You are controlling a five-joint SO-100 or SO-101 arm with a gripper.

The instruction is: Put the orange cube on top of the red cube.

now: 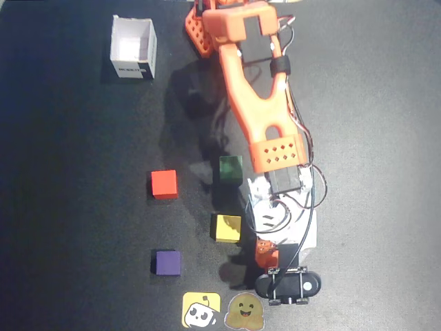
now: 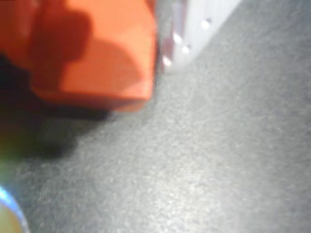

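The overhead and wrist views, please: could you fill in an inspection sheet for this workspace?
Surface: dark mat, bare where visible.
Job's things: orange cube under the gripper, close in the wrist view; red cube alone, to its left in the overhead view.
Clutter: green cube, yellow cube, purple cube, open white box, two stickers.
Grippers: gripper at the orange cube; jaw state unclear.
Cables: wires along the arm.
Surroundings: nothing seen.

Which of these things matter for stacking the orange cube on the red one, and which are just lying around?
For the job: orange cube, red cube.
Lying about: green cube, yellow cube, purple cube, white box, yellow sticker, brown sticker.
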